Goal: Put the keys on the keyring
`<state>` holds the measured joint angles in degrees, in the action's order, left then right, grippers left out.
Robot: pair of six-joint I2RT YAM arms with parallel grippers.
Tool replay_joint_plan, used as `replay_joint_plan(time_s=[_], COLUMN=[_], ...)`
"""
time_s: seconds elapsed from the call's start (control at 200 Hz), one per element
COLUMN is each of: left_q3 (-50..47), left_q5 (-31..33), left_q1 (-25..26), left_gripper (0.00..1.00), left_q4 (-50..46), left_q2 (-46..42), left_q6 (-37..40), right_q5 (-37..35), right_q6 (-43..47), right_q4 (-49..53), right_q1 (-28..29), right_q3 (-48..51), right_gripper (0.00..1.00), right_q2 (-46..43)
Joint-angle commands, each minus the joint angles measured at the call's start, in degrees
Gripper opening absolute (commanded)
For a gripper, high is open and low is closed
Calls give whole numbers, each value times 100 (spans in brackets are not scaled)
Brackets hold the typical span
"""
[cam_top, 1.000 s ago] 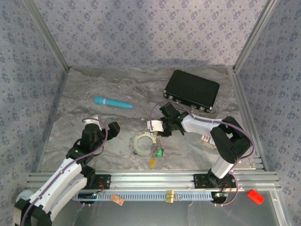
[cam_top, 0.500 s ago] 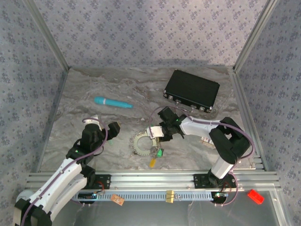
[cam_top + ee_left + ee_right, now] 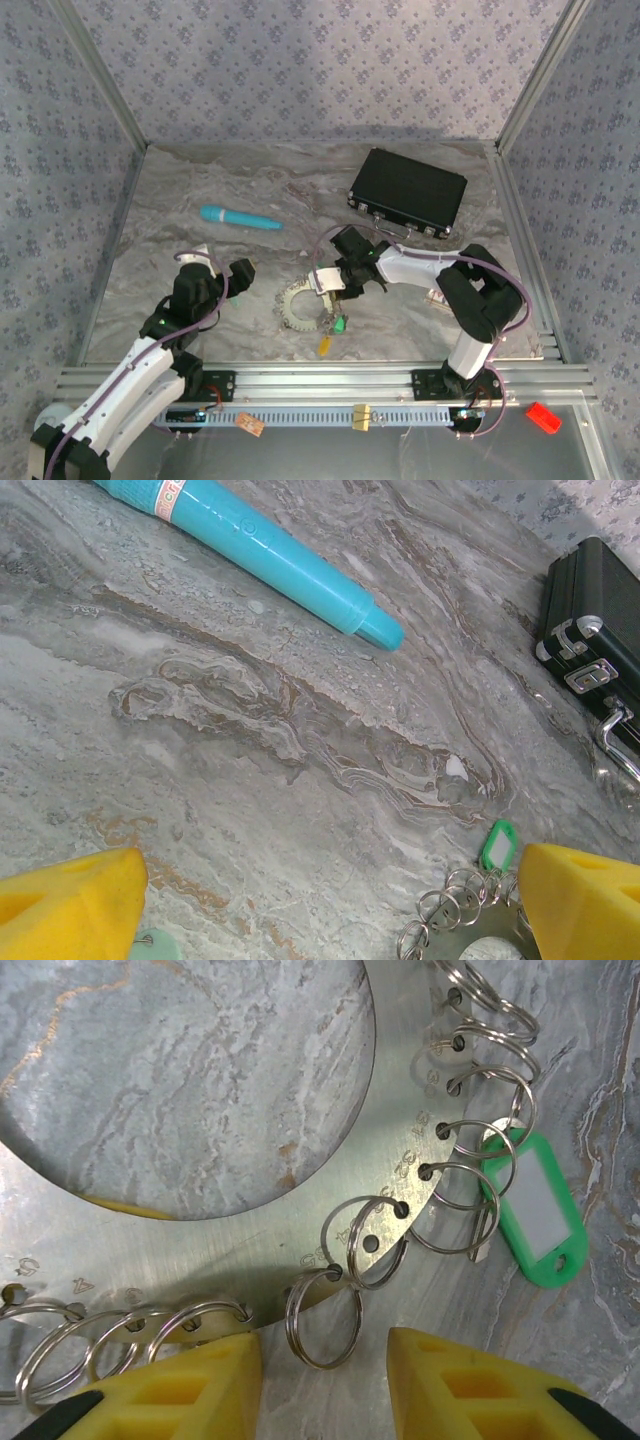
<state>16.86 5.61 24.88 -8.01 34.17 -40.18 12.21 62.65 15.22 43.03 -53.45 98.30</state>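
The left fingers (image 3: pixel 222 264) hover low over the bench (image 3: pixel 180 200) at its front left. They are spread wide with only bare marbled surface between them. In the left wrist view a pale teal-green key head (image 3: pixel 150 947) peeks in at the bottom edge, just beside one yellow pad. Further back, well apart from the arm, a teal stick (image 3: pixel 240 217) lies flat on its side.

The keyring (image 3: pixel 303 306) lies flat near the middle front of the bench, between the two arms and near the right fingers. It is a pale metal plate with a wide hole, and small split rings hang through holes along its edge. A green key (image 3: pixel 340 324) lies against the keyring's right side, among the split rings. Whether it is threaded on one I cannot tell. A yellow-orange key (image 3: pixel 325 345) lies loose on the bench just in front of the keyring.

The right fingers (image 3: pixel 335 283) are down at the keyring's far right edge. In the right wrist view they stand partly apart. One small split ring (image 3: pixel 322 1318) sits in the gap between the two yellow pads, which do not pinch it, so nothing is held.

A closed black case (image 3: pixel 408 192) sits at the back right. A small red-and-white tag (image 3: pixel 438 297) lies beside the right arm's forearm.
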Motion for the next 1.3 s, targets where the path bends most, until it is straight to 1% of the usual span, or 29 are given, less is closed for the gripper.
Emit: replay_joint_plan(time_s=[0.0,0.15,0.26,0.825,1.294], left_q3=[3,-8,-14,-34,-35], left_q5=[47,47,48,73,88], left_q1=[42,43,41,43,39], left_gripper=[95,94,94,95,94], left_q4=[-56,-60,-60,-129,-224], left_q2=[-56,-68,-77,-161,-242], left_q6=[-61,-65,-84,-112,-121], right_q5=[-67,-102,-126,-172,-383], right_q6=[177,227,273,310,474], right_q4=[168,213,251,147,105], right_q1=[45,44,59,125,215], right_q3=[-165,-220,-260,-293,-300], right_gripper=[37,32,30,28,18], right_q2=[100,122,144,252,357])
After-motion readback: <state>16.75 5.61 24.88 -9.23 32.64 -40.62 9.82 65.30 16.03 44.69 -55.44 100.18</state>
